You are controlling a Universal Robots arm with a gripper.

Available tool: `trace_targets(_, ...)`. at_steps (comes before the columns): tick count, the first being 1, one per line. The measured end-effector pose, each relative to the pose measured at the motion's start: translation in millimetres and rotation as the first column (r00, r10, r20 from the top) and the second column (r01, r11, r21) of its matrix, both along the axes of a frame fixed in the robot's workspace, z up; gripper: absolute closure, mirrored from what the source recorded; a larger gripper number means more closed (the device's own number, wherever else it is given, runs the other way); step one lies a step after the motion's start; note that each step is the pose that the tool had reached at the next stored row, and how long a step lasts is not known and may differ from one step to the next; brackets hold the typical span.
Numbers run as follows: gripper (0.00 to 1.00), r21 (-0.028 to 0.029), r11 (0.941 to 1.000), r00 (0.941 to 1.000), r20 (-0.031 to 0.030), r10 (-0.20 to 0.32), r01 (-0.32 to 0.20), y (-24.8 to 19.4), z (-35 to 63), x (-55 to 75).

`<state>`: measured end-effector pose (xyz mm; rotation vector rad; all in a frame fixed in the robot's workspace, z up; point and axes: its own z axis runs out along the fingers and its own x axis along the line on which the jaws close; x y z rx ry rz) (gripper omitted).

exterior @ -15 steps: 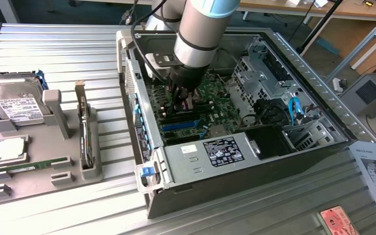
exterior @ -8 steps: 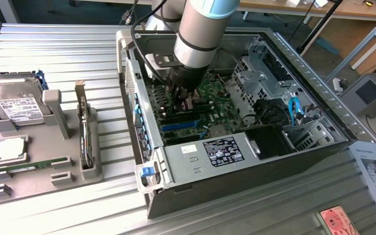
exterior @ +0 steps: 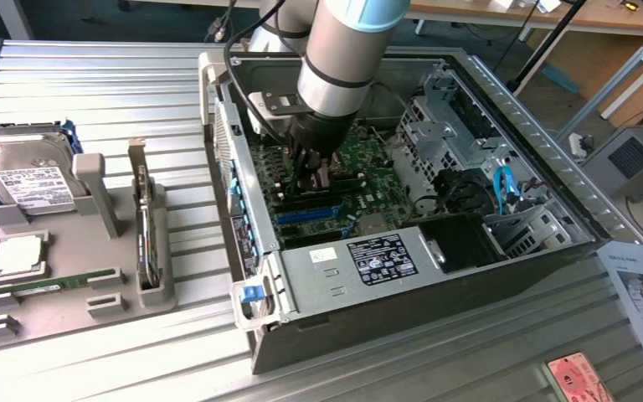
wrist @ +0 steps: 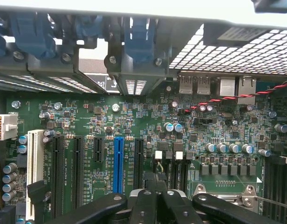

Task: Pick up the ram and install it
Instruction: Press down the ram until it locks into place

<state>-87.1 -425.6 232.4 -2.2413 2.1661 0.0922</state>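
The ram (exterior: 63, 282) is a long, narrow and thin green board. It rests in a grey holder tray (exterior: 120, 314) that stands on the ribbed metal table (exterior: 98, 84), at the exterior view's left and well apart from the open computer case (exterior: 333, 327). The stick sits in a shallow groove of the tray, held between small grey blocks at its two ends. Its long side runs almost from the exterior view's left to its right (the right end is a little further back). It is just beside the square silver chip (exterior: 17, 255), on that chip's nearer side. Small details on its surface are too fine to tell.
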Motion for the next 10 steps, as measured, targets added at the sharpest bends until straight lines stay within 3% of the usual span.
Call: trace_targets(10, 0.89, 0.0001, 1.0000, 1.0000, 0.0000, 0.000, 0.000, -0.1, -0.5, 0.0)
